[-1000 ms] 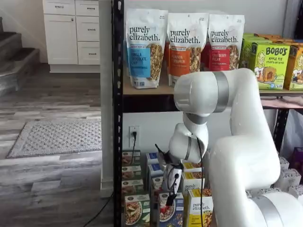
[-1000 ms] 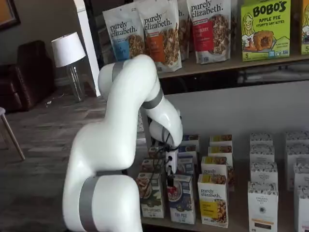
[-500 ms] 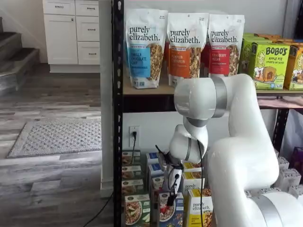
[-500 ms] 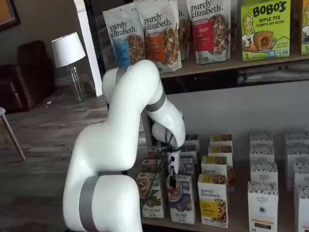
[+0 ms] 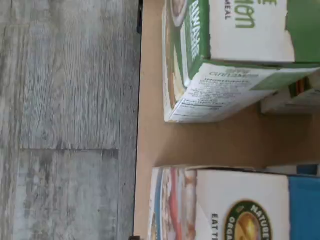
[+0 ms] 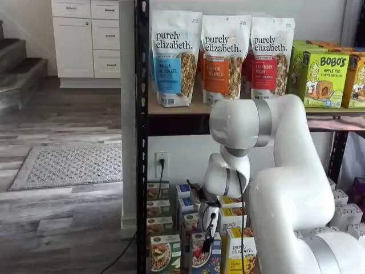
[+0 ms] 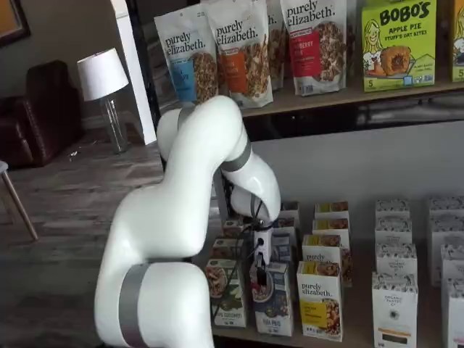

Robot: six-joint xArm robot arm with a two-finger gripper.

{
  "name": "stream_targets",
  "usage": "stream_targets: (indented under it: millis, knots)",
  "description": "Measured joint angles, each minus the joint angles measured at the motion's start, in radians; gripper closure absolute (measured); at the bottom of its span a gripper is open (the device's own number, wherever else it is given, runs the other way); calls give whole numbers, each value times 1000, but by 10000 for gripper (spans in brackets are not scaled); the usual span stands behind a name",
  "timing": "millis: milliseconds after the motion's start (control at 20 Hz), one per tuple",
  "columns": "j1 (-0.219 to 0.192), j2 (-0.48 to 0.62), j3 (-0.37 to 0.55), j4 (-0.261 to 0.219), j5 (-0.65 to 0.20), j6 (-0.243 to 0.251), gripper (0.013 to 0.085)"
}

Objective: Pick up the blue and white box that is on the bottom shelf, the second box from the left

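At the bottom shelf's (image 7: 355,335) front edge, between green and yellow boxes, the blue and white box (image 7: 274,299) is stood beneath the spread-apart pincer (image 7: 260,272); light, crushable cardboard, best taken by its narrow sides.

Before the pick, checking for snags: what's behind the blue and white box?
More blue-topped boxes line up behind the blue and white box in both shelf views. The arm covers part of that row, so its full depth is hidden.
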Motion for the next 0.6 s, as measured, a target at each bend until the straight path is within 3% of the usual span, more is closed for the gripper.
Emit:
stream_targets:
  millis: [350, 600]
  knots:
    - [-2, 37, -41, -69, 37, 57, 130]
    - [-5, 49, -47, -71, 25, 56, 130]
